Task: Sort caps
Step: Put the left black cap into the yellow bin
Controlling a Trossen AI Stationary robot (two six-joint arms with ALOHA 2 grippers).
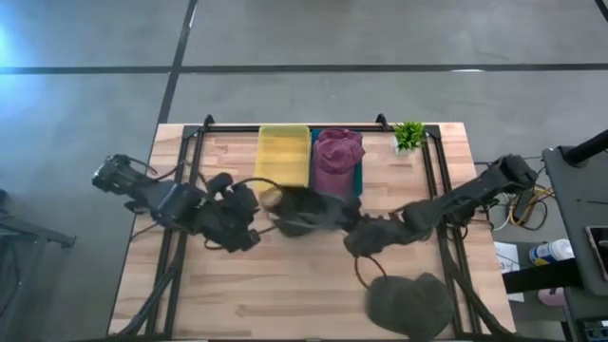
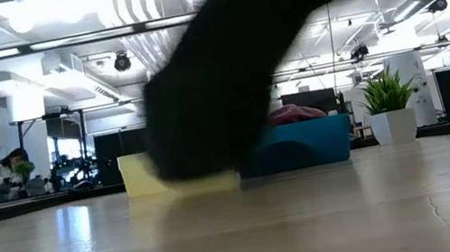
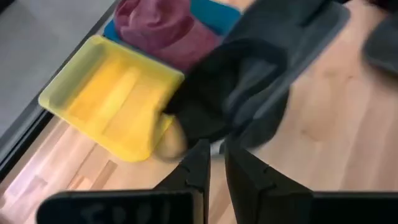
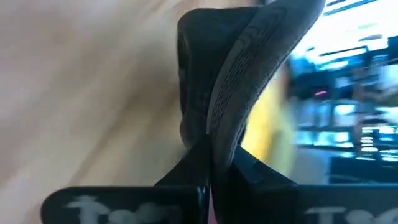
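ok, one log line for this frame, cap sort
step: dark olive-grey fabric cap mid-air near yellow plastic bin | left gripper: shut on cap | right gripper: shut on brim | teal bin: maroon cap | table: second olive cap

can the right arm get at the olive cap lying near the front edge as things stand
Probably not right away: the right gripper is shut on the dark cap held mid-table, shared with the left gripper. The other olive cap lies uncovered close beside the right arm.

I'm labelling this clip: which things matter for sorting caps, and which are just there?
Job: dark cap held by both end effectors, left and right; second dark cap; maroon cap; yellow bin; teal bin.
Bystanders: potted plant.
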